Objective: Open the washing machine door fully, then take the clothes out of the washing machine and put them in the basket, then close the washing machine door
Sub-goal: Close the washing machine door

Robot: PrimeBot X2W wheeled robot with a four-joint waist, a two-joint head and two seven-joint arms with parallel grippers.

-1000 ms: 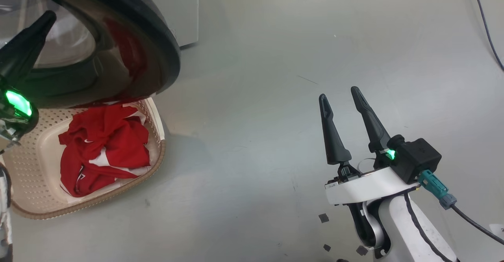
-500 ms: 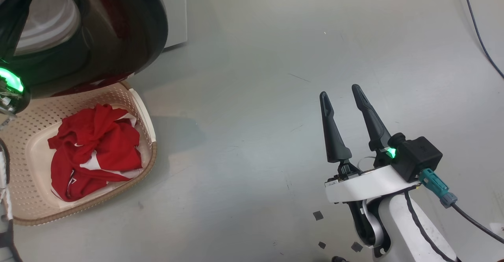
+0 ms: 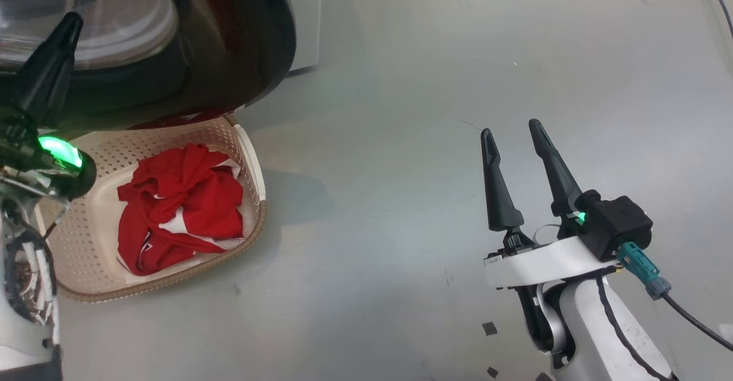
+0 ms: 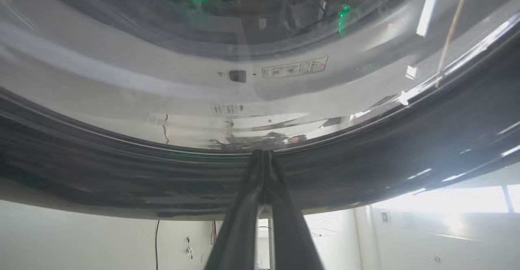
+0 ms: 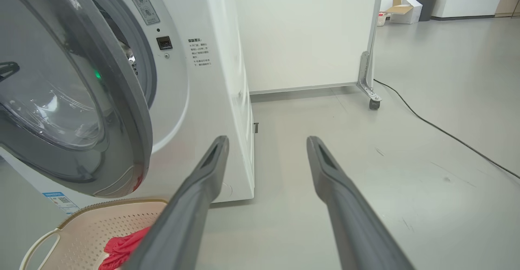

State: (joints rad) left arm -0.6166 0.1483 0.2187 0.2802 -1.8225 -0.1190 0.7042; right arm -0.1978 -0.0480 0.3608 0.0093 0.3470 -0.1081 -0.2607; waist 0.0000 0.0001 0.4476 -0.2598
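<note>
The washing machine door (image 3: pixel 246 54), black-rimmed with a clear bowl, stands partly open over the basket's (image 3: pixel 252 157) far end. The red and white clothes (image 3: pixel 183 209) lie bunched inside the basket. My left gripper (image 3: pixel 70 23) is shut and empty, with its tips up at the door. In the left wrist view the joined fingertips (image 4: pixel 263 156) meet the black rim (image 4: pixel 122 168) below the glass. My right gripper (image 3: pixel 511 129) hangs open and empty over bare floor. The right wrist view shows the washing machine (image 5: pixel 211 79), its door (image 5: pixel 134 111), the basket (image 5: pixel 93 221) and the clothes (image 5: pixel 126 245) left of the open right gripper (image 5: pixel 268 140).
A white partition on a castor (image 5: pixel 369 99) stands behind the machine. A black cable (image 5: pixel 438 128) runs across the grey floor to the right. Small dark tape squares (image 3: pixel 489 328) lie near the right arm. Boxes and a bin (image 5: pixel 402 12) sit far off.
The head camera has swung, shifting the whole picture left and then right. My left fingers stay shut at the door. The right gripper stays open in the same place.
</note>
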